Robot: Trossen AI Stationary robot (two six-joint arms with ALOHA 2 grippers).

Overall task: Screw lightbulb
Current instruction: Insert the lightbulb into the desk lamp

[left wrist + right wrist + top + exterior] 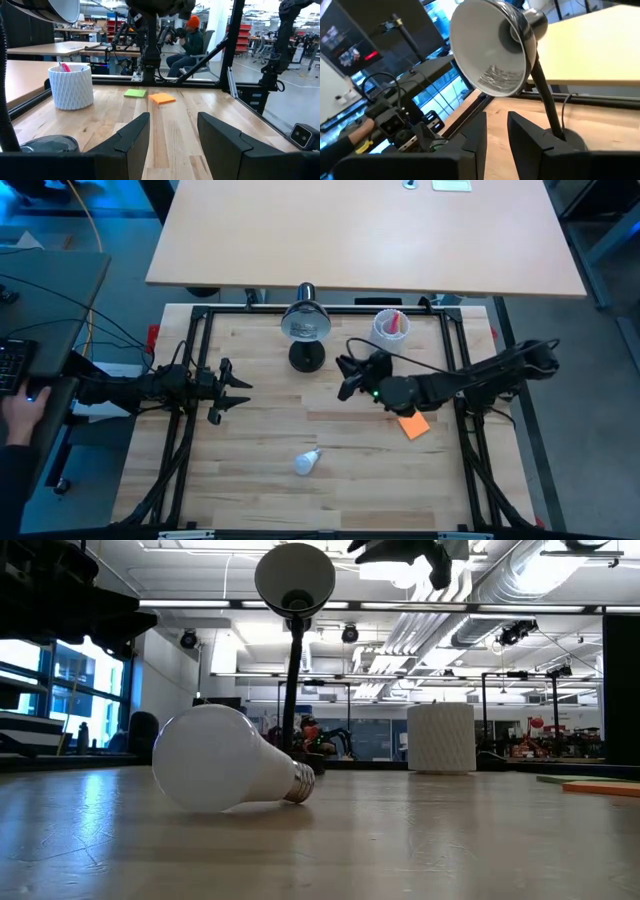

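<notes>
The wooden counter (pixel 250 480) carried the lightbulb (pixel 307 463) on its side near the front edge, screw base pointing toward the right arm's side. Both pincers stood open and empty — left pincer (pixel 232 392) roughly as near as right pincer (pixel 347 377), which faced the desk lamp (pixel 306 327).

Right wrist view: I see my right gripper (pixel 496 134), fingers slightly parted, just before the black desk lamp (pixel 502 52), whose shade is empty. Left arm (pixel 402 127) sits beyond.
</notes>
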